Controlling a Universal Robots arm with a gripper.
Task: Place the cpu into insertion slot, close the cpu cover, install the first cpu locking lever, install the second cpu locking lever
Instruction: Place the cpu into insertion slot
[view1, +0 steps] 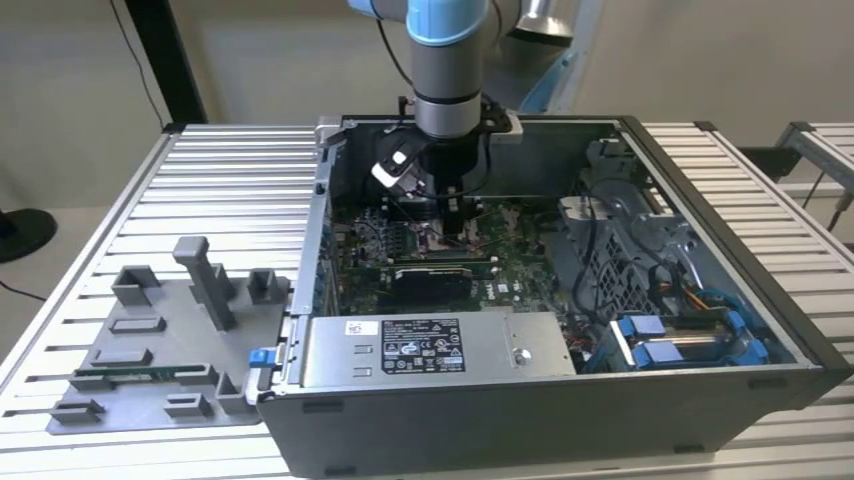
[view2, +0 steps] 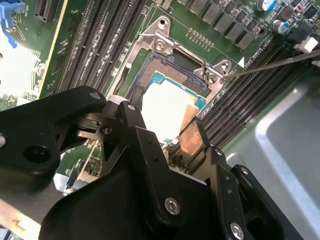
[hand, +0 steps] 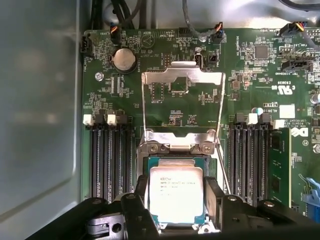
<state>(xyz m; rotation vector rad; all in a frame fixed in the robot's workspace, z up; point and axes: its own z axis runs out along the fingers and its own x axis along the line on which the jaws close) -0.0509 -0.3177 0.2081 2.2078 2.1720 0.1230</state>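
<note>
My gripper (view1: 454, 225) is lowered inside the computer case over the green circuit board. In both wrist views the cpu (hand: 176, 187) (view2: 167, 107), a square chip with a bright metal top, lies between my two black fingers (hand: 212, 200), which press on its opposite edges. It sits at the insertion slot (view2: 167, 62); I cannot tell if it rests fully in it. The cpu cover (hand: 170, 71), a silvery frame plate, stands flipped open behind the slot. A thin locking lever (view2: 270, 63) sticks out free beside the slot.
Long black memory slots (hand: 107, 165) (hand: 250, 160) flank the socket on both sides. The grey case wall (hand: 40, 100) is close by. A power supply (view1: 414, 345) and a drive cage (view1: 627, 240) fill the case. A grey fixture plate (view1: 147, 340) lies on the table.
</note>
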